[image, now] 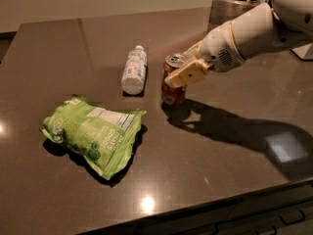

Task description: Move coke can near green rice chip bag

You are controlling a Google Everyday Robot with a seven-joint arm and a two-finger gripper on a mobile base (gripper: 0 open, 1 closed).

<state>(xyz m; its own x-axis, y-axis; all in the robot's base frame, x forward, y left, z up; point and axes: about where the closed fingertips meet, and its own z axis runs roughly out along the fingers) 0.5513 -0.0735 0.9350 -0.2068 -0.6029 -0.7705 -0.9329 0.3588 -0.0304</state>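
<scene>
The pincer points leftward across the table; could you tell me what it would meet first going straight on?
The small red-orange coke can, which the pincer holds at mid-table. Beyond that, it would probably meet the clear plastic bottle lying on its side, though depth is unclear.
</scene>
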